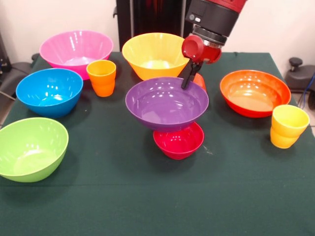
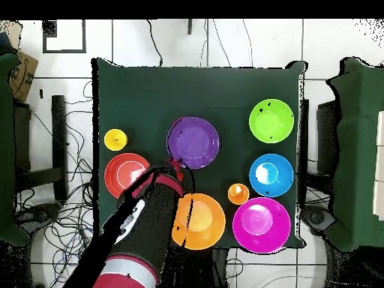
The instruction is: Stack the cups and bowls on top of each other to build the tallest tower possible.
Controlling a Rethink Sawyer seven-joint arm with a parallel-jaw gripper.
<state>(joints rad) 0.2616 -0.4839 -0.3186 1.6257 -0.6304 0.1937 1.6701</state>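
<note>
My gripper (image 1: 187, 77) is shut on the far rim of the wide purple bowl (image 1: 166, 102), with one black finger showing inside the rim. The purple bowl sits on or just over the small magenta-red bowl (image 1: 179, 141); I cannot tell if they touch. A sliver of the red-orange cup (image 1: 200, 80) shows behind the purple rim. In the overhead view the gripper (image 2: 177, 161) is at the purple bowl's (image 2: 193, 142) edge, and the small bowl is hidden beneath it.
The yellow bowl (image 1: 154, 54), pink bowl (image 1: 76, 49), ribbed orange cup (image 1: 102, 77), blue bowl (image 1: 49, 91) and green bowl (image 1: 29, 147) stand apart on the green table (image 1: 147, 206). The orange-red bowl (image 1: 254, 92) and ribbed yellow cup (image 1: 288, 126) stand at the right.
</note>
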